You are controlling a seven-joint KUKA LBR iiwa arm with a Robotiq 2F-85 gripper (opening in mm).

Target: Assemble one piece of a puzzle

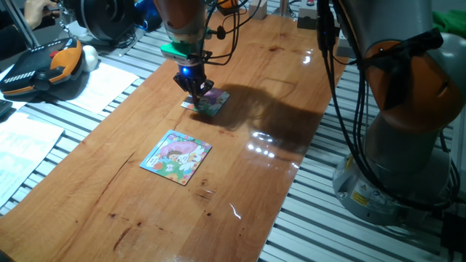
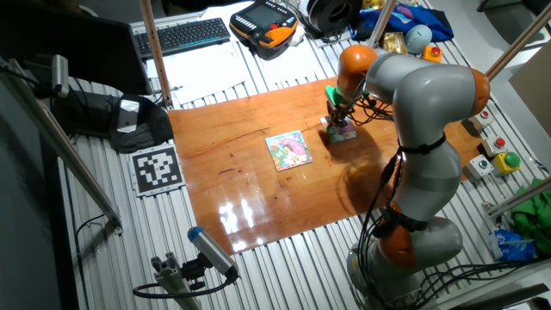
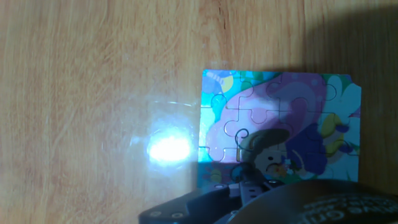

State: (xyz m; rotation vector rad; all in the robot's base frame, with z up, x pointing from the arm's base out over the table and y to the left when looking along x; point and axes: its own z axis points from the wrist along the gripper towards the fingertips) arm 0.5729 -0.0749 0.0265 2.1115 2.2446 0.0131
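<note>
The puzzle, a small square cartoon jigsaw in pink, purple and green, lies flat on the wooden table. It also shows in the other fixed view and fills the right half of the hand view. My gripper points straight down at the puzzle's near-left edge, its tips at or just above the surface, and it shows too in the other fixed view. Its fingers look close together. In the hand view its dark body covers the puzzle's lower edge. The piece is hidden.
A larger square puzzle with a light-blue border lies nearer on the table, also in the other fixed view. An orange-and-black pendant and papers lie to the left. The arm's base stands to the right.
</note>
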